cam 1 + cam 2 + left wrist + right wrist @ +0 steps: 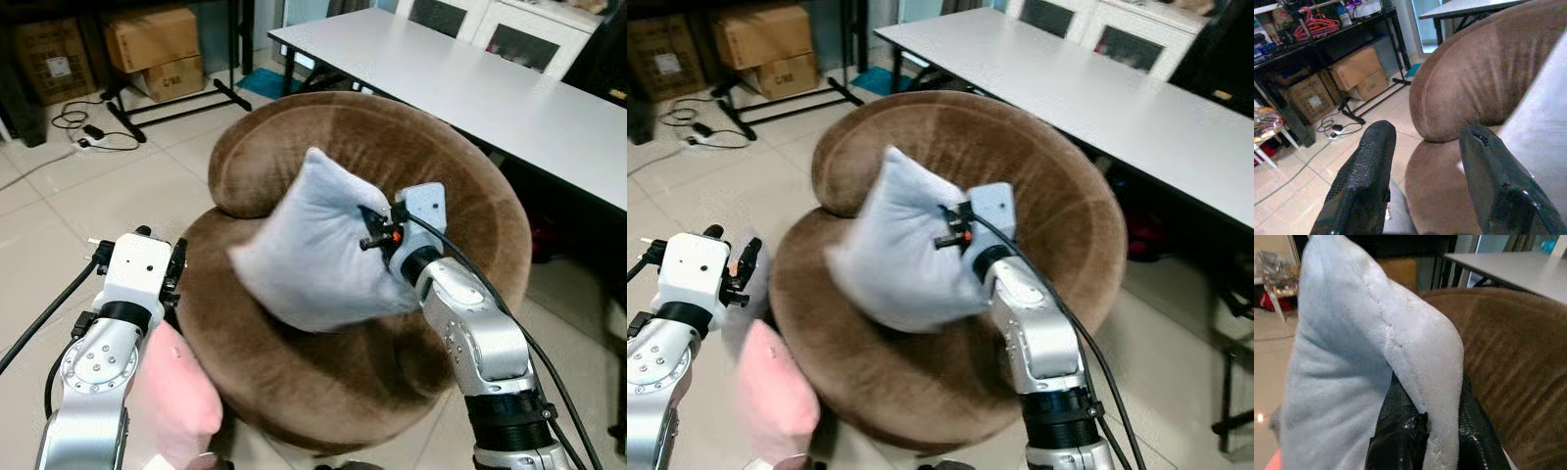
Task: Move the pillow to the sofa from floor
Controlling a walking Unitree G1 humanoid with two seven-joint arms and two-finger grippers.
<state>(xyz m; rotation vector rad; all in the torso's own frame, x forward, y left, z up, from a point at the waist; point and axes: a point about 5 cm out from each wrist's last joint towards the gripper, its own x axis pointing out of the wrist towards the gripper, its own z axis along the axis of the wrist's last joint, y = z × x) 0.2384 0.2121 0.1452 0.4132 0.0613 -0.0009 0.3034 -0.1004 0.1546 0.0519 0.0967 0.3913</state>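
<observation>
Nearest me, a pink cushion [174,397] lies on the floor by the left hand [1425,181], which hangs open and empty. Over the sofa [460,176] seat the right hand [1422,431] pinches the pillow [313,245] by one thin edge. I reckon that fold could slip, dropping the pillow off the rim.

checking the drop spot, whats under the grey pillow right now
The brown sofa seat lies below the grey pillow, which the right gripper pinches by its edge. The seat directly beneath is hidden.
</observation>
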